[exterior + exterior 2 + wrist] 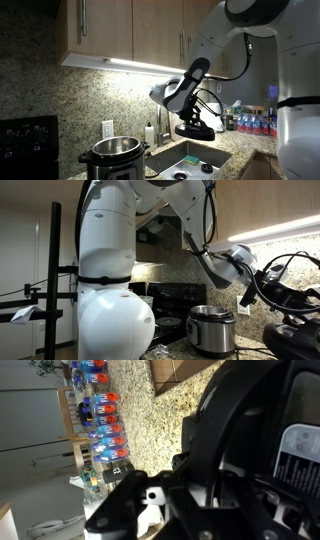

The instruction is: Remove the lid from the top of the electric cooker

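The electric cooker [113, 156] stands on the granite counter with its top open; it also shows in the other exterior view [211, 329]. The black lid [196, 130] hangs under my gripper [190, 113] above the sink, well to the side of the cooker and apart from it. In an exterior view the lid [294, 337] is at the bottom right below the gripper [278, 288]. In the wrist view the black lid [250, 430] fills the right side, and the gripper [185, 485] is shut on its handle.
A steel sink [178, 158] lies under the lid. Several bottles with red and blue labels [254, 123] stand on the counter at the far end and show in the wrist view [100, 420]. A black boxy appliance [26, 141] stands beside the cooker. Wall cabinets [130, 30] hang overhead.
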